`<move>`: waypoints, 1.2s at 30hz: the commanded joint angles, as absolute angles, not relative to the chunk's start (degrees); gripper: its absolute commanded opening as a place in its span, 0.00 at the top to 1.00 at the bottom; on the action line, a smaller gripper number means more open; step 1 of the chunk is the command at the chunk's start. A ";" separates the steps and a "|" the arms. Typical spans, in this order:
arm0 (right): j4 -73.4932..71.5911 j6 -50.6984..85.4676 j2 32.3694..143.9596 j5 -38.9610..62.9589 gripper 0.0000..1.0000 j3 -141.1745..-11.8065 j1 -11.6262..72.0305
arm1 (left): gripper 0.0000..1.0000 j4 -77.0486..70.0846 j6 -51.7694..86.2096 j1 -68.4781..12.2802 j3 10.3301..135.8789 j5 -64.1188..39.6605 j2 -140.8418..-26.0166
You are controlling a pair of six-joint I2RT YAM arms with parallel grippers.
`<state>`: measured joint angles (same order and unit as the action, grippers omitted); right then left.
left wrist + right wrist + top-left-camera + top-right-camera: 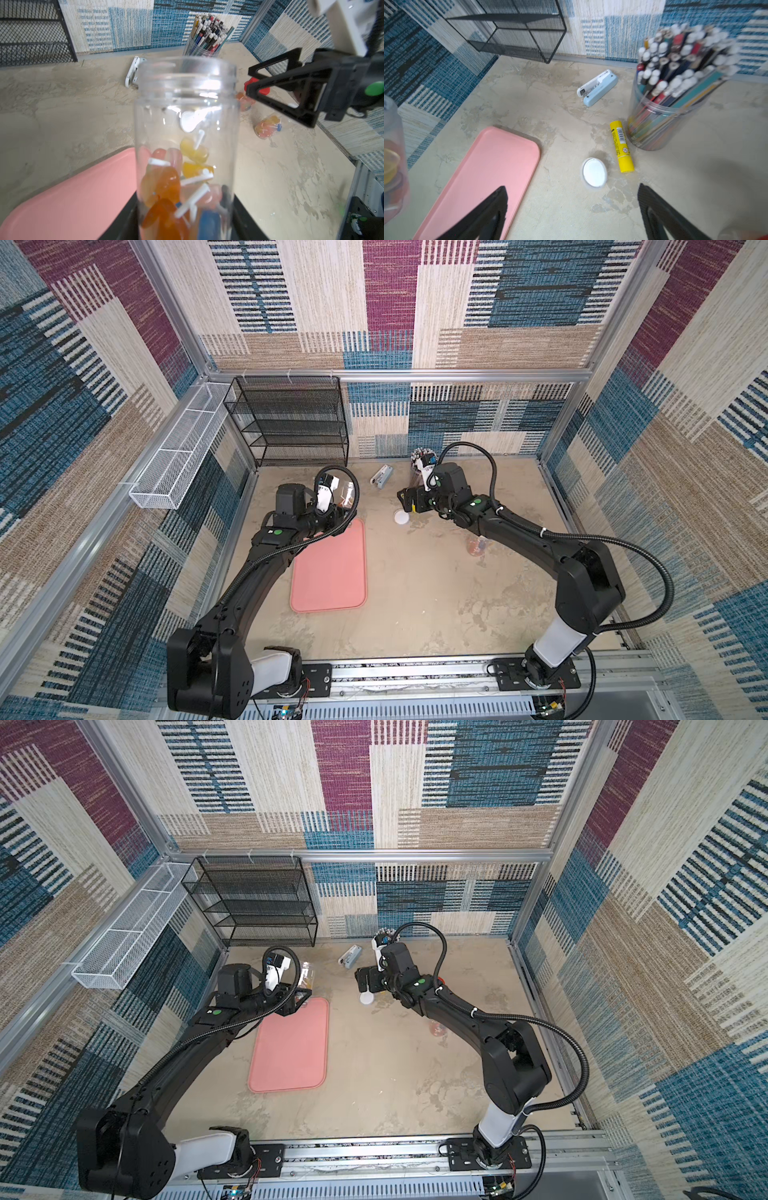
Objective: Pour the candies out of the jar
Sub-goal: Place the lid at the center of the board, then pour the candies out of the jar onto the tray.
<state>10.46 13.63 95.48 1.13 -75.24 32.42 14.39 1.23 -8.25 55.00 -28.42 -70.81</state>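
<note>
Left wrist view: beside the tray (pixel 72 197) at lower left, we are clamping the open jar (pixel 187 99), centre frame, in the left gripper (pixel 185 220). The right gripper (pixel 571 199) is hanging spread above the lid (pixel 594 172), and the candies (pixel 166 187) are lying in the jar. We are judging the next move to be setting the jar down on the tray.

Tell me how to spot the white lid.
Start at the pink tray. Between it and the yellow glue stick, the lid lies flat on the tabletop. It is the only round white disc; the stapler is long and pale blue.
</note>
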 commanded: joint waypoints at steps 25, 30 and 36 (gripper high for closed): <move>2.70 13.53 87.37 5.63 0.00 -61.66 26.54 | 1.00 63.69 5.59 -8.09 69.98 -18.70 -88.85; 2.38 13.83 86.72 5.58 0.00 -61.49 26.54 | 1.00 72.74 4.44 -8.09 77.02 -17.86 -95.97; 2.02 14.09 85.43 5.05 0.00 -60.58 26.54 | 1.00 82.96 3.64 -8.07 84.07 -16.65 -103.40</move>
<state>3.97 13.63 86.13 5.45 -60.88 26.55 74.72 4.29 -8.10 82.52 -18.15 -102.00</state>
